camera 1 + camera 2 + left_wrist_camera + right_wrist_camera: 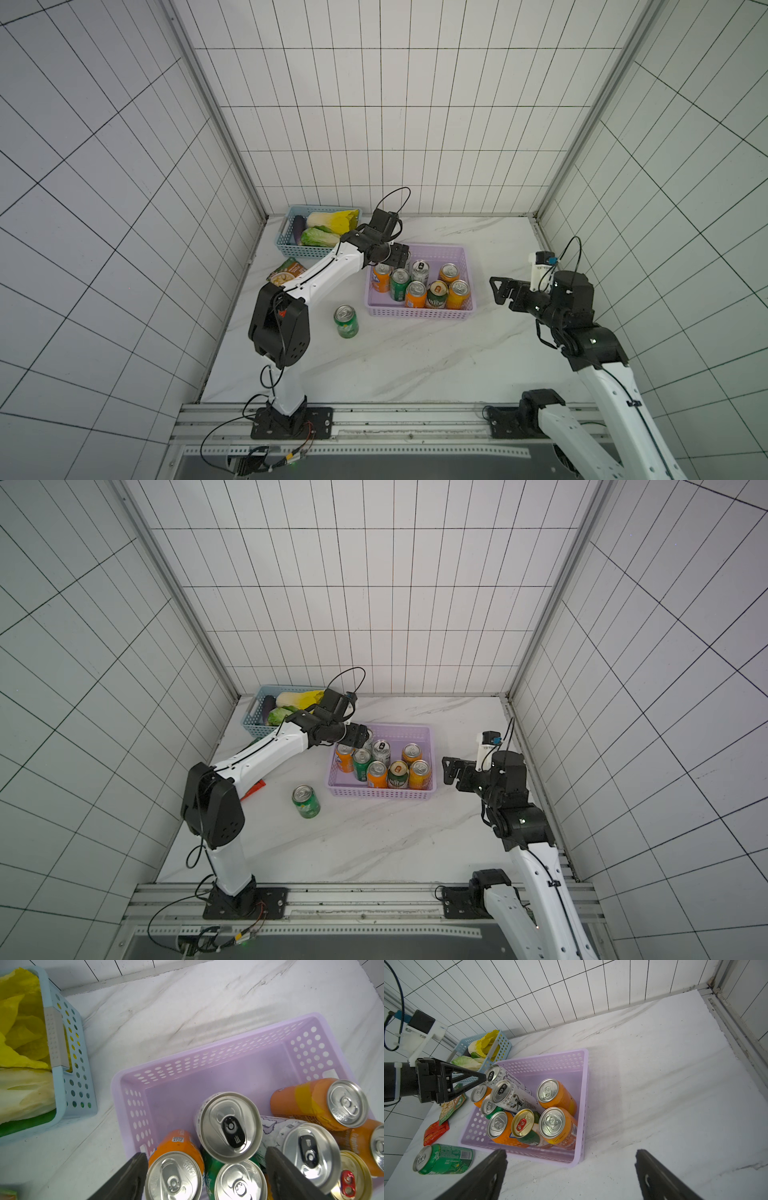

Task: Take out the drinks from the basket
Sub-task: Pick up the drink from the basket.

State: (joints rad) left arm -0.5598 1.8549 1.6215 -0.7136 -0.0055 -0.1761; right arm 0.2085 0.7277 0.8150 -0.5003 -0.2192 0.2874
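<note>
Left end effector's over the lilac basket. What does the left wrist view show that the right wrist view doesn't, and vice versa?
Left wrist only: both fingers of the left end effector, open and flanking metal drink cans. Right wrist only: one green metal can on the marble table outside the lilac perforated plastic basket, plus a small red packet. Both: that basket and its cans.
</note>
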